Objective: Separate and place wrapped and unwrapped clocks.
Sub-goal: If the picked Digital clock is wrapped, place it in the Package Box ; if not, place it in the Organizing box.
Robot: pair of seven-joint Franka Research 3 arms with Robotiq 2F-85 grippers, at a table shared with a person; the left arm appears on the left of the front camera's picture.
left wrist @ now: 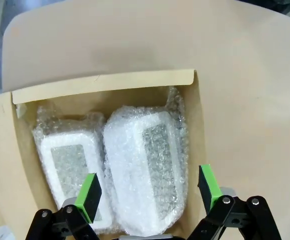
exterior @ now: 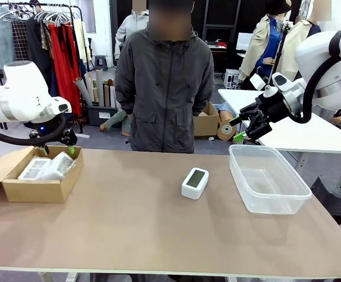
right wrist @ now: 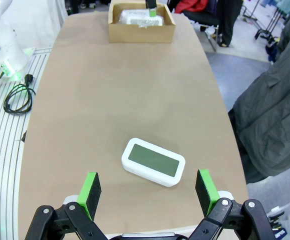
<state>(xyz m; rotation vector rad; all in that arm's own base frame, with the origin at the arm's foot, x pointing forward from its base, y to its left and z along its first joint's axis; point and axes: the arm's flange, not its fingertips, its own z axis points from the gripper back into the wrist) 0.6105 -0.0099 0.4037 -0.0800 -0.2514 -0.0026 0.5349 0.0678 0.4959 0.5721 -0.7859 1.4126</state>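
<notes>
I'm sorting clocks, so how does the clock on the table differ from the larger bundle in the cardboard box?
The bare clock is uncovered; the larger bundle is bubble-wrapped. The bare clock rests on the table; the larger bundle sits in the cardboard box. Both are white with greyish screens.

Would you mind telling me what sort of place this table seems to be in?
Probably a robot lab or workshop: a clothes rack and cardboard rolls stand behind the person, and a second white table stands nearby.

A workshop-like lab — clothes rack (exterior: 53, 41), cardboard rolls (exterior: 97, 88) and a white worktable (exterior: 311, 136) crowd the background.
</notes>
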